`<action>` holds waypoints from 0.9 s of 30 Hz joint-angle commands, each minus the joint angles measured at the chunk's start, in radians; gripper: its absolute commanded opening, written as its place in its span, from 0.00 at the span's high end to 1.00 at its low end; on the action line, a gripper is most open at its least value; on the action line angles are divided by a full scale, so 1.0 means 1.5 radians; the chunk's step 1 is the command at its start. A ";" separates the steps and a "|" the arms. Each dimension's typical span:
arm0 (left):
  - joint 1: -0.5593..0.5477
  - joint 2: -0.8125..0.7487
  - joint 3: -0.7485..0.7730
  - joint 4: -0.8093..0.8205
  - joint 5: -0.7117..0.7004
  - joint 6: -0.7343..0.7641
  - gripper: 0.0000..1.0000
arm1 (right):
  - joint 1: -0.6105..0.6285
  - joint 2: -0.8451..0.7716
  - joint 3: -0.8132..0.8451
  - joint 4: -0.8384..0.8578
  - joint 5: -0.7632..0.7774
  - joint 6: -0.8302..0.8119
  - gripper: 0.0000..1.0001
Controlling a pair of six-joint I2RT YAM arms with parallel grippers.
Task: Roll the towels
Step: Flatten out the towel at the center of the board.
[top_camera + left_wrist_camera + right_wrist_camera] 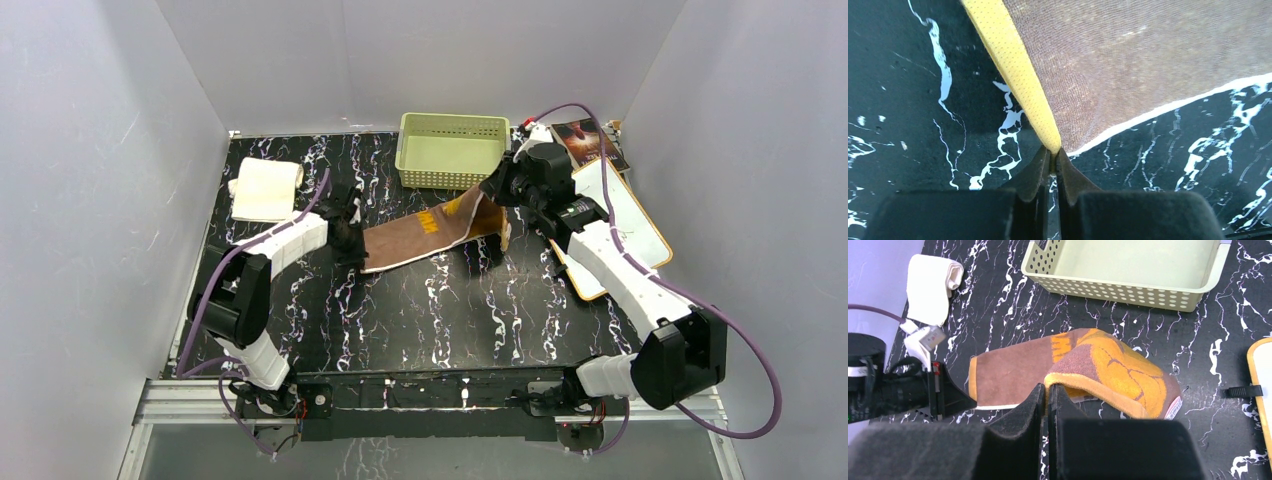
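The mustard-yellow and brown towel [425,234] is stretched between my two grippers over the black marbled table. My left gripper [349,238] is shut on its left corner; in the left wrist view the yellow hem [1020,75] runs straight into the closed tips of that gripper [1053,156]. My right gripper [497,196] is shut on the towel's right end, lifted off the table; the right wrist view shows this gripper [1049,389] pinching the orange hem while the patterned end [1118,371] folds over. The cream-white towel [265,187], partly rolled, lies at the far left [929,287].
A pale green perforated basket [452,150] stands at the back centre, just behind the stretched towel. A white board with an orange rim [640,225] lies at the right under my right arm. A dark printed card [588,141] sits at the back right corner.
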 commanded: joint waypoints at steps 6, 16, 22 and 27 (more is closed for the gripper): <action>0.048 -0.019 0.161 -0.164 0.017 0.072 1.00 | -0.002 -0.043 0.005 0.006 0.020 -0.030 1.00; 0.111 -0.020 0.129 -0.193 0.104 0.119 1.00 | -0.002 -0.064 -0.007 -0.006 0.027 -0.038 1.00; 0.113 -0.013 0.139 -0.216 0.099 0.141 0.93 | -0.002 -0.065 -0.009 -0.011 0.030 -0.044 1.00; 0.113 0.005 0.143 -0.223 0.117 0.159 0.87 | -0.002 -0.064 -0.012 -0.010 0.028 -0.044 1.00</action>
